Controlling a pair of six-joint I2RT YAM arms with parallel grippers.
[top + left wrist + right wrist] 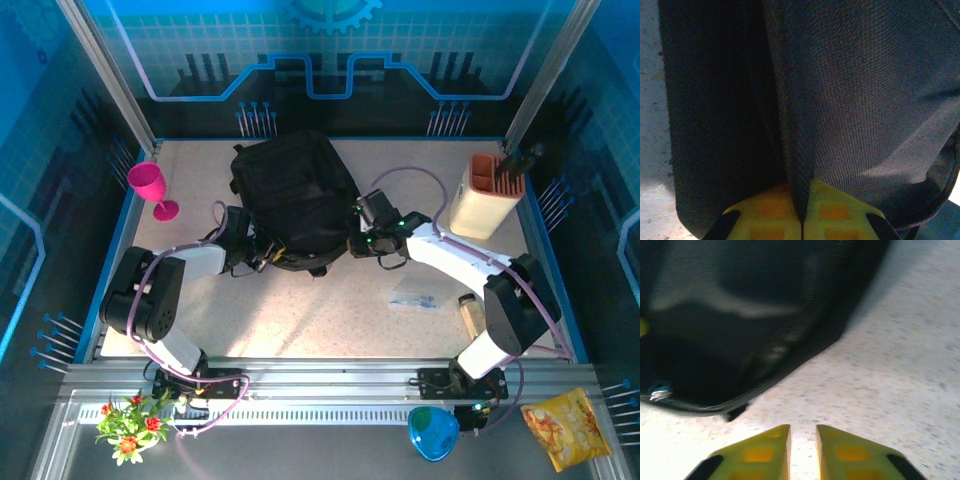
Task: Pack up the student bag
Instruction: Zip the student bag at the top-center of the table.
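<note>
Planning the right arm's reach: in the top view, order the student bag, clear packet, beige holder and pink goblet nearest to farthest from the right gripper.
1. student bag, beside the right gripper
2. clear packet, front right
3. beige holder, back right
4. pink goblet, far left

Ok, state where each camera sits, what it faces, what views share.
Top external: overhead behind the bases, looking down at the table, the arms and the student bag.
Left wrist: just behind the left pincer, facing the bag fabric it pinches.
Right wrist: just behind the right pincer, facing table and the bag's edge.
All share the bag.
</note>
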